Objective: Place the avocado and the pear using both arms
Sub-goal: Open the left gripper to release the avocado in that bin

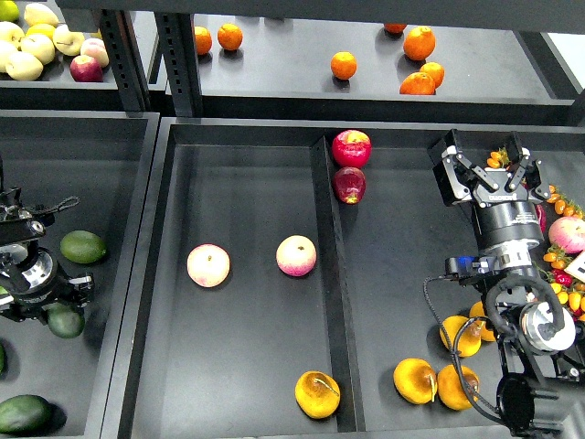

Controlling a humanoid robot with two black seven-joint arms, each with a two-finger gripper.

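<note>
at right the right gripper [484,176] hangs spread and empty; left gripper's state unclear.

Your central tray [164,274] is split by a divider [331,274]: left of it lie two apples [208,265] side by side with a pear [317,394] nearer you by the divider, while right of it two more apples [351,148] sit at the far end, touching, one behind the other. More pears [415,380] cluster at the near right beside your right arm, whose gripper [483,169] hangs over the right compartment. An avocado [83,246] lies in the left bin just beyond your left arm, another [23,413] sits in that bin's near corner, and oranges [344,65] rest on the shelf behind the tray.
</note>
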